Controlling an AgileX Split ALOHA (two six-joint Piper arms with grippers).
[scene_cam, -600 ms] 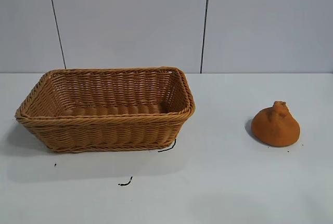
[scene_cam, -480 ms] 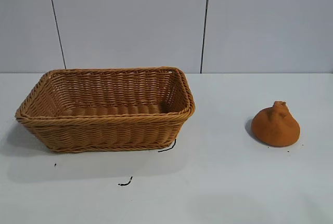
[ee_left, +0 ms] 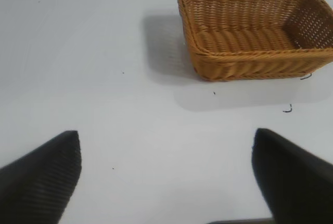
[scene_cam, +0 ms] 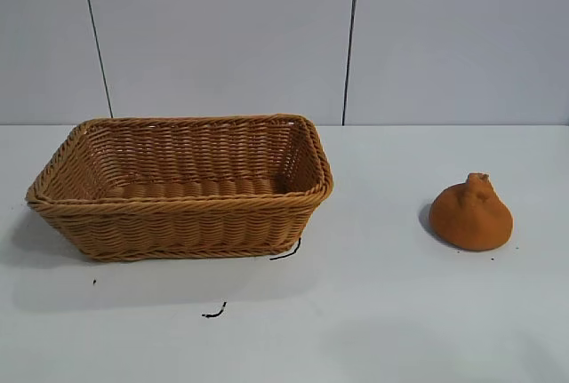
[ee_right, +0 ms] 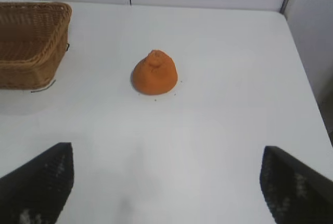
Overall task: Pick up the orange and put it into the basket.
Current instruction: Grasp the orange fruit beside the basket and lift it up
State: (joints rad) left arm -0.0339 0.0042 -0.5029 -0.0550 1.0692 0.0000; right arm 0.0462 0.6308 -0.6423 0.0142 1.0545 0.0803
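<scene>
Only bare weave shows inside the basket [scene_cam: 180, 186], which stands on the white worktop [scene_cam: 373, 312] at the exterior view's left. Well apart from it, at that view's right, the orange [scene_cam: 471, 214] sits on the worktop with its knobbly neck up. Neither arm appears in the exterior view. Seen from its own wrist camera, the right claw [ee_right: 166, 182] is spread wide with nothing in it, the orange lying ahead of its fingertips and clear of them. The left claw [ee_left: 166, 174] is likewise wide open and empty, with the basket farther off beyond it. Two small dark scraps [scene_cam: 213, 313] lie near the basket's front.
</scene>
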